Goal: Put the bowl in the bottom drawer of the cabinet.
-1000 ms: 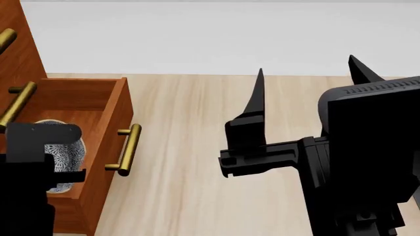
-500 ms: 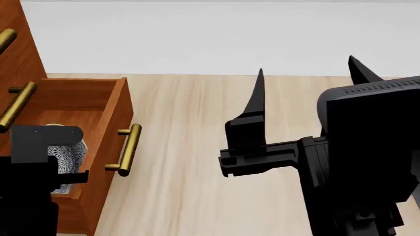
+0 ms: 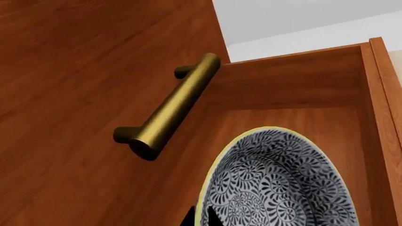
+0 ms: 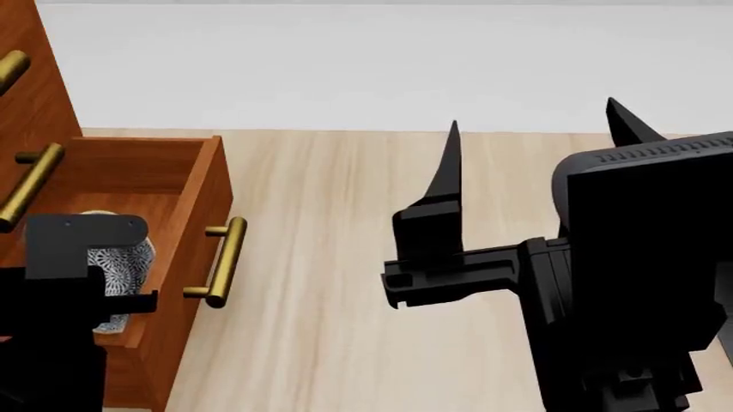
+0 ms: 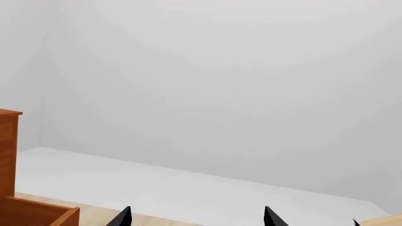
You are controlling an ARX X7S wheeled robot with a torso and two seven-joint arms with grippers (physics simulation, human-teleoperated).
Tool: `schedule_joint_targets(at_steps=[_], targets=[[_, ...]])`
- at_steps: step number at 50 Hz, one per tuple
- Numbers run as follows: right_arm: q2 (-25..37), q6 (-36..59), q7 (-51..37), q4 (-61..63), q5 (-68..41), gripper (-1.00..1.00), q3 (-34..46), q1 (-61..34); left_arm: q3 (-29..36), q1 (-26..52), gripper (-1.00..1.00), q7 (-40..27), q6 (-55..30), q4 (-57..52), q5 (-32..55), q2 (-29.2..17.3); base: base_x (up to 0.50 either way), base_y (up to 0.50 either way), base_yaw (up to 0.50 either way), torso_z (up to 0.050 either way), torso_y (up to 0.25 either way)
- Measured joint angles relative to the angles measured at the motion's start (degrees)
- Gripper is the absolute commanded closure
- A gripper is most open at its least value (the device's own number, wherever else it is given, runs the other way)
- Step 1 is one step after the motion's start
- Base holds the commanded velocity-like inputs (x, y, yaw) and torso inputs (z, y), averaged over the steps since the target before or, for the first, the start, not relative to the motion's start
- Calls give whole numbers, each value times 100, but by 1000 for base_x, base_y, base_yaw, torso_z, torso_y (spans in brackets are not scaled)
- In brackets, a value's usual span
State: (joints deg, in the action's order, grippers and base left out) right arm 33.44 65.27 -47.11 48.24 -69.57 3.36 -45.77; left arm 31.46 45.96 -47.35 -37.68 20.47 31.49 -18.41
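The bowl (image 3: 276, 183) is seen inside the bottom drawer (image 4: 172, 184); right gripper (image 4: 533, 154) jaws are spread wide, left jaws' state cannot be told

The bowl (image 3: 279, 181), small and round with a dense blue-and-white floral pattern and a thin pale yellow rim, sat inside the bottom drawer (image 4: 197, 184). That drawer, a reddish-brown wooden box with a brass bar handle on its front, stood pulled out from the foot of the cabinet (image 4: 29, 77), whose upper fronts, also with brass handles, rose just beside the bowl.
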Motion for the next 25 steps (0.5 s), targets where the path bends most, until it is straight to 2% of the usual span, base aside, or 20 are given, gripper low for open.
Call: schedule_joint_targets(at_steps=[7, 8, 25], targets=[[15, -23, -10, -1, -10, -100, 14, 2, -8, 5, 100, 8, 13, 30, -14, 13, 3, 0, -1, 0, 0], [18, -26, -12, -1, -13, -100, 15, 2, -9, 4, -100, 6, 11, 28, -15, 14, 0, 0, 0, 0, 0], [60, -70, -57, 6, -71, -100, 30, 1, -47, 15, -100, -205, -87, -70, -93, -21, 1, 0, -1, 0, 0]])
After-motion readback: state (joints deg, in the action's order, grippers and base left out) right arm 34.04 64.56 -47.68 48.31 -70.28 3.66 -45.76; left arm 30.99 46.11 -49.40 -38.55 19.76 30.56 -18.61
